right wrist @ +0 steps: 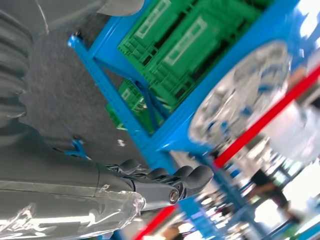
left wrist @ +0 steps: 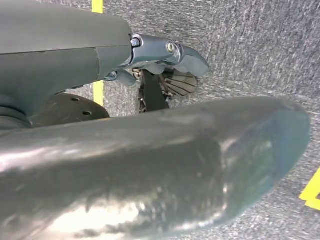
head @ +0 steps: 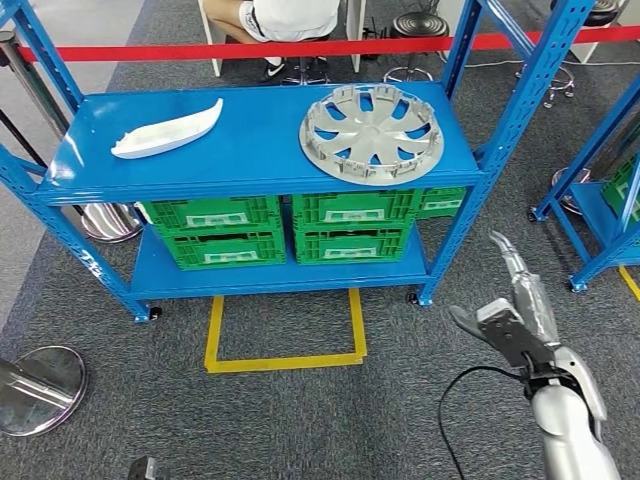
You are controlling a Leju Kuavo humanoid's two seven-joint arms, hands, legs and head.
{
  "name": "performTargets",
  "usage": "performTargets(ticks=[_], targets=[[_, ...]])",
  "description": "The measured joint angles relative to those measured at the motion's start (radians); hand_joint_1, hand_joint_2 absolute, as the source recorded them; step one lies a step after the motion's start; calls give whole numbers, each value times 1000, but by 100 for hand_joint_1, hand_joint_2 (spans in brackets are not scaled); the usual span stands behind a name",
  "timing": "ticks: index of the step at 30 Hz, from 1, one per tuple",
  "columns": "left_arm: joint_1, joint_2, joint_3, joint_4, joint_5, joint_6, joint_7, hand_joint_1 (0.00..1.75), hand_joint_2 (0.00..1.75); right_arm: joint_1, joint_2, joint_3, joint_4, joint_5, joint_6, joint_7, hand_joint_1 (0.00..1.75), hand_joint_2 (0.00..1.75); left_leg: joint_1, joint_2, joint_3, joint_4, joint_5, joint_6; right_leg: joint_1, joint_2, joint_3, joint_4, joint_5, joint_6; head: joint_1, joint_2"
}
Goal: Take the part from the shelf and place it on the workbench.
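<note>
— On the blue shelf's [head: 249,150] top board we have two candidates: the silver wheel cover [head: 370,132] on the right, the white trim piece [head: 167,131] on the left.

— Our right hand [head: 521,310] hovers over the carpet beside the shelf post, fingers apart, holding nothing. We judge the wheel cover nearer.

— And our left hand [left wrist: 166,55]?

— Hanging over the floor; whether it's open we cannot tell.

— Then we should reach over the rim, grip an edge, and lift level so it doesn't snag
</note>
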Motion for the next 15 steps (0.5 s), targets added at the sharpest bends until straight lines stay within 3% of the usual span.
performTargets(ticks=[9,15], targets=[[-1,5,0,0,-53,-18,-19,0,0,-180,-154,286,27,170,45,135,0,175,0,0,0,0,1,0,0,0,0,0,1,0,0,0],[-1,6,0,0,-57,-26,-21,0,0,-255,-207,383,53,203,54,159,0,175,0,0,0,0,1,0,0,0,-1,0,1,0,0,0]])
